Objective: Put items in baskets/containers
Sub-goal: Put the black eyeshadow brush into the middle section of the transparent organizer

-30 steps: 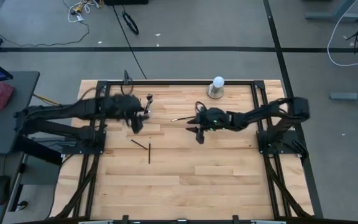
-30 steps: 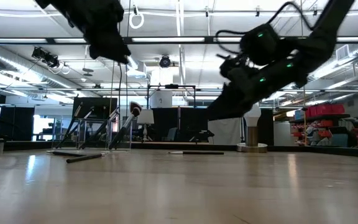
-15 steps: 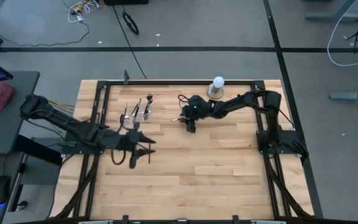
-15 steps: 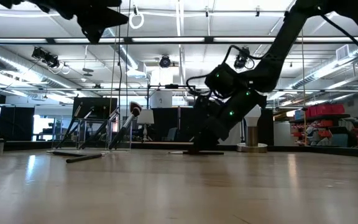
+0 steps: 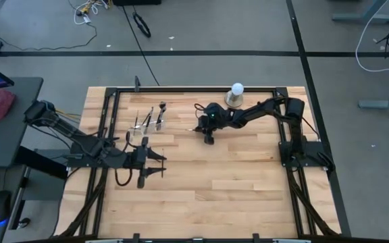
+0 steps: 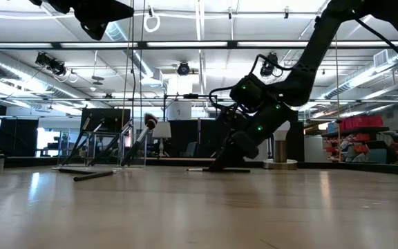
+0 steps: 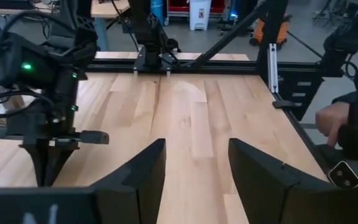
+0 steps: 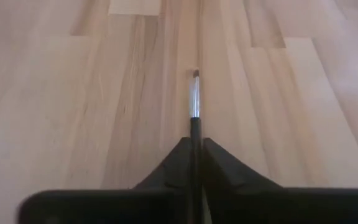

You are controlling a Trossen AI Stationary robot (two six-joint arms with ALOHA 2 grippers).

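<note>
Left tool [image 5: 155, 164]: it hangs over the near left part of the surface [image 5: 235, 189]. Its two fingers [image 7: 148, 163] stand apart with nothing between them.
Left arm pose: it reaches in high from the left side, stretched out flat, with the tool pointing toward the middle.
Loose brushes [image 5: 161, 159]: there seem to be two on the wood under the left tool, but the tool hides most of them.
Clear holder [image 5: 148, 121]: it stands near the far left edge, and several brushes lean out of it.
Brush [image 8: 194, 102]: it lies flat on the wood near the far middle, with its small tip pointing away from the tool.
Right tool [image 8: 194, 152]: it is down at the surface, and its fingers are pressed together on the dark handle of this brush.
Right arm pose: it comes from the right side, bends down, and tips the tool low to the wood, near the white ball [image 5: 236, 88].
Doing this step well: I think the right arm should hold the handle tight and lift straight up, so the tip does not drag. Then it should carry the brush across to the clear holder and let it go only when the handle is inside.
Watch out: the brush is thin, so it could slip or spin in the grip.
</note>
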